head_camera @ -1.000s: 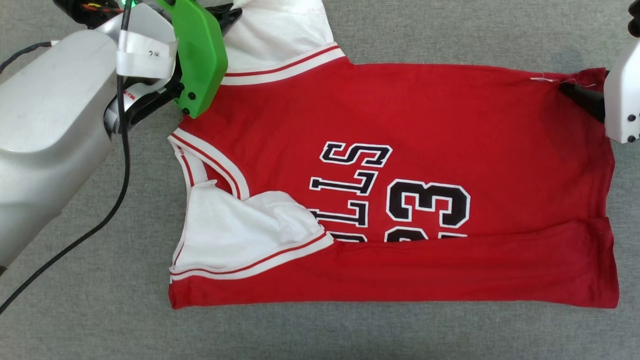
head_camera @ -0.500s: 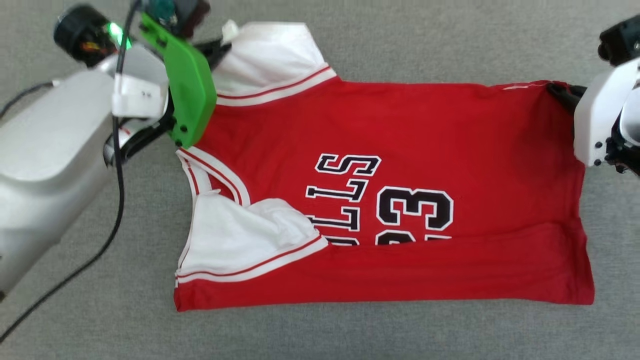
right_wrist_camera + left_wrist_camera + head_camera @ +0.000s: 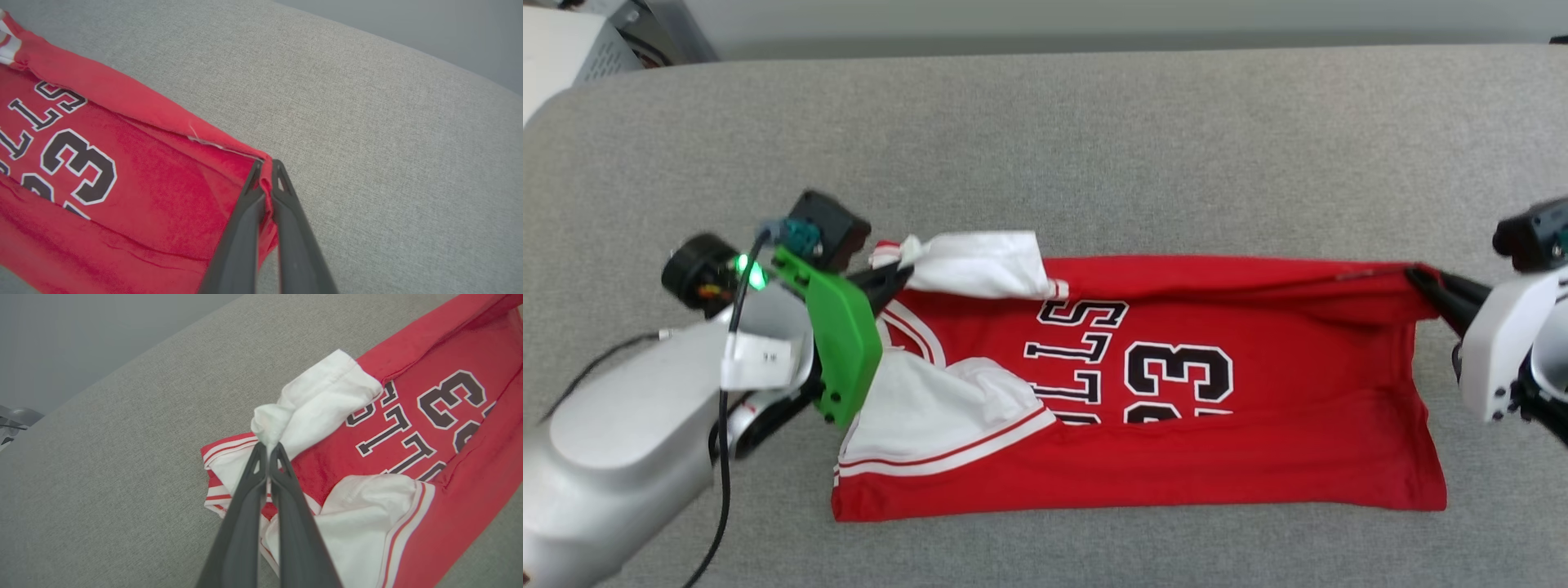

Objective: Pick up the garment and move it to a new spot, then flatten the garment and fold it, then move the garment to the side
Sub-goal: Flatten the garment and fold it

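While the red jersey shirt point(image 3: 1282, 408) with white sleeves and stripy red-and-white trim lies across the middle of the soft grey cloth top point(image 3: 1094, 147), both claws hold on to its far edge. The shirt lies sideways, with its neck end toward the robot's left and its bottom hem toward the right.

The left claw point(image 3: 900, 276) has its two long dark fingers pressed together on the bunched-up tip of the far white sleeve point(image 3: 980, 263). In the left wrist view the left claw point(image 3: 269, 448) pinches a little white lump of that sleeve point(image 3: 322, 396), and the sleeve flops over the top of the black letters.

The right claw point(image 3: 1414, 276) is closed tight on the far red corner at the hem end. In the right wrist view the red cloth is squeezed inside the right claw point(image 3: 267, 165).

Between the two claws the far edge is pulled into a long red fold. The near edge lies flat. A near strip of red is folded up over the bottom of the big black number 23 point(image 3: 1180, 376). The near white sleeve point(image 3: 931, 408) lies crumpled on the shirt front.

A bright green cover point(image 3: 837, 343) sits on the left wrist, and a black cable point(image 3: 723, 457) hangs beside the pale arm.
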### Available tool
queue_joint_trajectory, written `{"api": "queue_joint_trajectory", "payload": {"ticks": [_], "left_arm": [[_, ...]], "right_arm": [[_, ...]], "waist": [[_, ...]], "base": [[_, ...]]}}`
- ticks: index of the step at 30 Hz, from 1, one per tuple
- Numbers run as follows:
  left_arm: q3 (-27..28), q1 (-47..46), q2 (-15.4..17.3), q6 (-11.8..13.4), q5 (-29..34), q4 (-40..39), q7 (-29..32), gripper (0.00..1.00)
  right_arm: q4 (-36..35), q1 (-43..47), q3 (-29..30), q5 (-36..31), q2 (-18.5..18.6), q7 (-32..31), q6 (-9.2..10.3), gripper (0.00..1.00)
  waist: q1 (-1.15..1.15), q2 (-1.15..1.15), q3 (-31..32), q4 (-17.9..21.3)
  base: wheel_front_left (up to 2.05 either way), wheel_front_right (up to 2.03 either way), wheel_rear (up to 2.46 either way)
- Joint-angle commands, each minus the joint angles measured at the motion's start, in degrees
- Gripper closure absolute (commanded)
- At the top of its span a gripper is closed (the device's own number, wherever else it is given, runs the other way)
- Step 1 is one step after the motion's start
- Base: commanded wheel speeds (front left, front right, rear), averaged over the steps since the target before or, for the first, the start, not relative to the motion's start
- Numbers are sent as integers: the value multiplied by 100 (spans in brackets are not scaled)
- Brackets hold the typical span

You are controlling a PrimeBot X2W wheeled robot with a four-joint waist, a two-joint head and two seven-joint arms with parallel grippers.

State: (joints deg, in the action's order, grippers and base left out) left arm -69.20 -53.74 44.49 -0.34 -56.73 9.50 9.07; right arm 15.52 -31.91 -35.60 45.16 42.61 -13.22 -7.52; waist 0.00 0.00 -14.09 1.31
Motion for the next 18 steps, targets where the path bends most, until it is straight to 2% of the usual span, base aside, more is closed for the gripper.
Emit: {"api": "queue_joint_trajectory", "payload": {"ticks": [1, 10, 18], "left_arm": [[-28, 250, 97, 92, -79, -78, -70, 100], [-181, 1254, 234, 462, -303, -416, -283, 100], [-244, 1765, 193, 573, -390, -240, -441, 100]], "right_arm": [[-83, 244, 58, 7, 13, 94, 3, 100], [-487, 1475, 457, 60, -7, 287, 3, 100], [-581, 2222, 812, 68, -181, 180, 3, 100]], "waist": [[0, 0, 235, -42], [0, 0, 391, -94], [0, 0, 279, -87]], "base": [[0, 0, 0], [0, 0, 0], [0, 0, 0]]}}
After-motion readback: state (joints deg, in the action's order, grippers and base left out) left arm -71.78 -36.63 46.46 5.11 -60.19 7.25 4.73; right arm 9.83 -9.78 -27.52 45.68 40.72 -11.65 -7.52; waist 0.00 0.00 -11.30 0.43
